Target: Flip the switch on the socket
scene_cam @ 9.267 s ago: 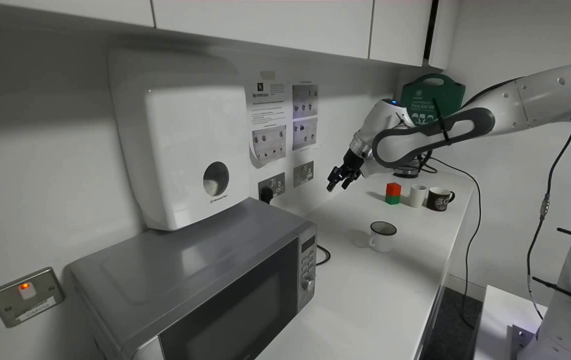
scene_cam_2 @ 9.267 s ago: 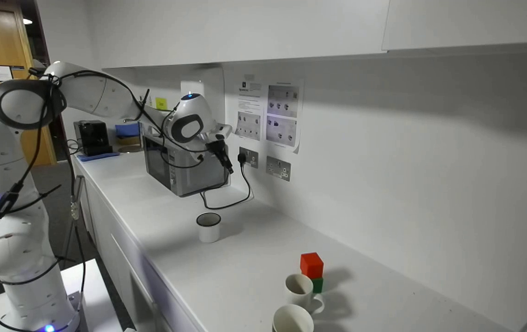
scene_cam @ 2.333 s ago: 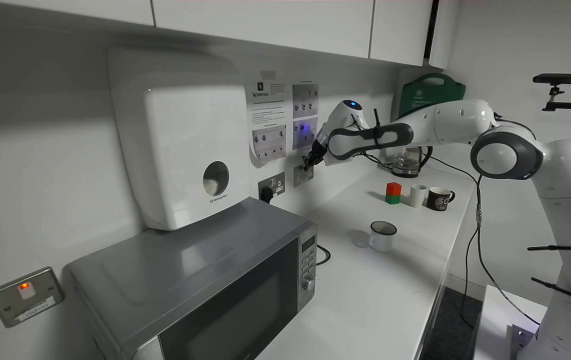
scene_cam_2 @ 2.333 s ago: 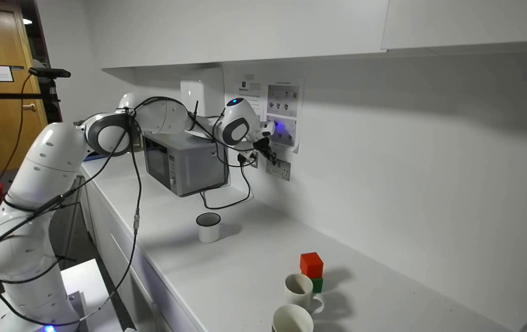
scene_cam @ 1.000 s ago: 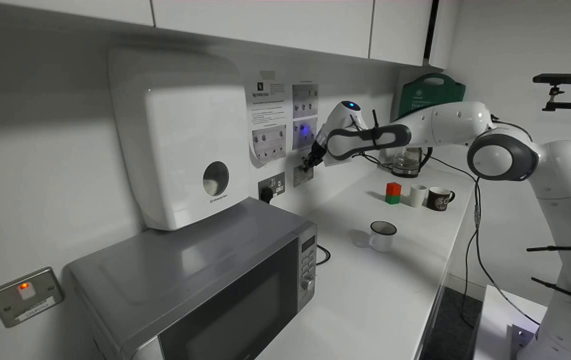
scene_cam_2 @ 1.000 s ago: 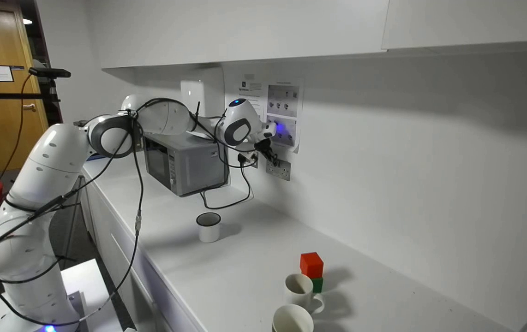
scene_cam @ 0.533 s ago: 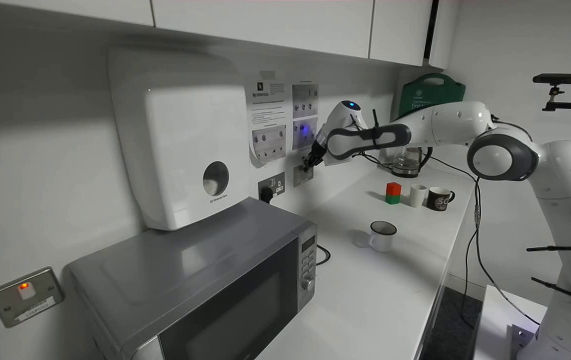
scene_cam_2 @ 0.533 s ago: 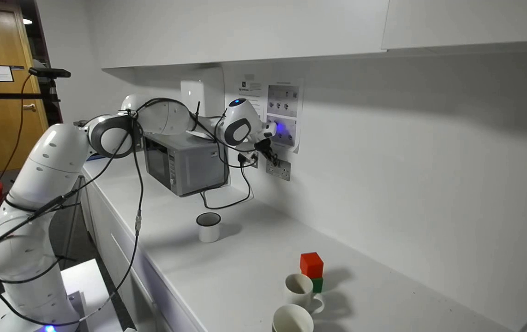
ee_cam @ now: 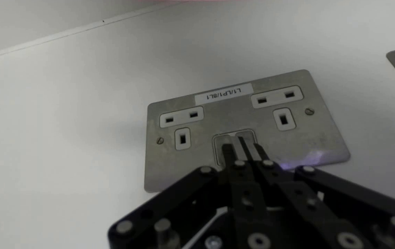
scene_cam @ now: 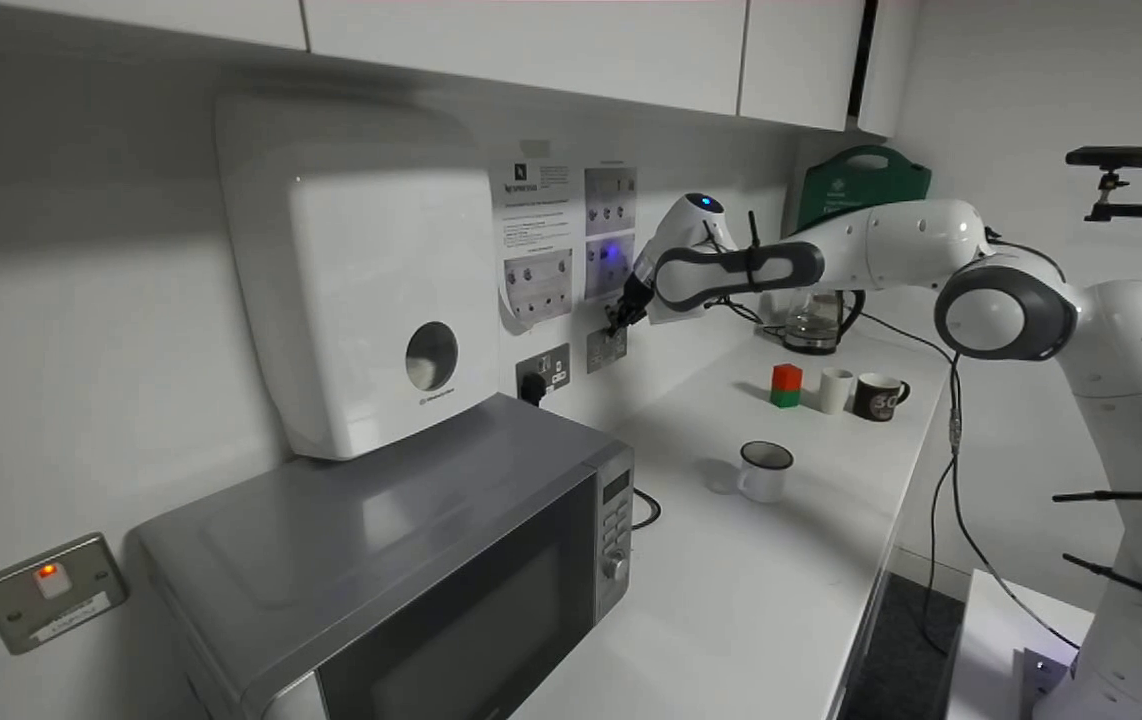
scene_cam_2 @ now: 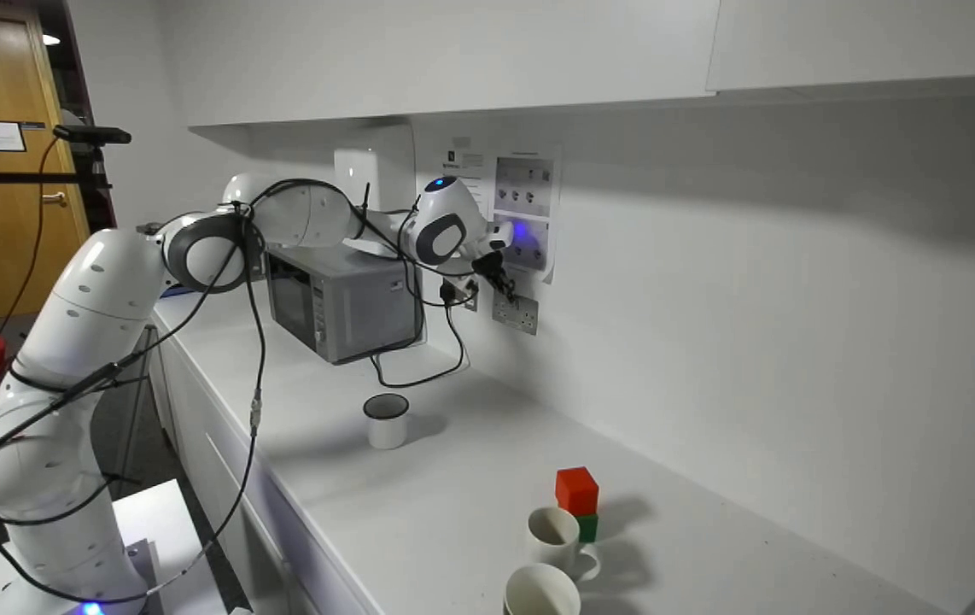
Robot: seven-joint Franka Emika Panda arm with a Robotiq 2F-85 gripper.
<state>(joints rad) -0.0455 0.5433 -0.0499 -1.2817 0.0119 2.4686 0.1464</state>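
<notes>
A metal double socket (ee_cam: pixel 225 119) fills the middle of the wrist view, upside down, with white inserts around its pin holes. Two grey rocker switches sit side by side in a small frame at the plate's centre; part of the left switch (ee_cam: pixel 219 141) shows, while the right switch (ee_cam: pixel 247 134) is largely covered. My gripper (ee_cam: pixel 241 141) is shut, its fingertips in front of these switches, with nothing held. Whether the tips touch a switch cannot be told. In both exterior views the gripper (scene_cam: pixel 613 327) is angled down at the wall, partly covering the socket (scene_cam_2: pixel 516 316).
Beside this socket is another one (scene_cam: pixel 556 367) with a black plug (scene_cam: pixel 533 389) and cable. A microwave (scene_cam: pixel 381 500) and an enamel mug (scene_cam: pixel 765 472) stand on the counter (scene_cam: pixel 711 600), along with stacked blocks (scene_cam: pixel 786 386) and cups. Wall cabinets (scene_cam: pixel 531 50) hang overhead.
Since the earliest frames the arm has swung from above the counter to the socket on the wall. Within the last half second the gripper has risen slightly; it stays shut.
</notes>
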